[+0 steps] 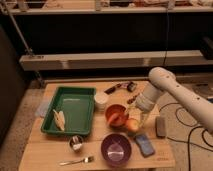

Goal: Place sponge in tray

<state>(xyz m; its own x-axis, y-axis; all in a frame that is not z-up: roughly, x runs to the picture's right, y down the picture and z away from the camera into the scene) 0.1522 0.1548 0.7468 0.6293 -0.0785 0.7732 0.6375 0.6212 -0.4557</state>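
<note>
The blue sponge (145, 144) lies flat near the table's front right, just right of the purple bowl (116, 149). At the table's left sits the green tray (75, 90), with a pale cream item (60, 119) lying inside it. My white arm comes in from the right, and the gripper (136, 119) hangs at its end. It is over an orange-yellow fruit (132, 125), above and slightly left of the sponge and apart from it. Nothing shows as held.
An orange bowl (116, 115) and a white cup (101, 101) stand between the tray and the gripper. A grey block (160, 126) lies at the right edge. A small metal cup (76, 143) and a fork (77, 161) are front left. Dark items (120, 87) lie at the back.
</note>
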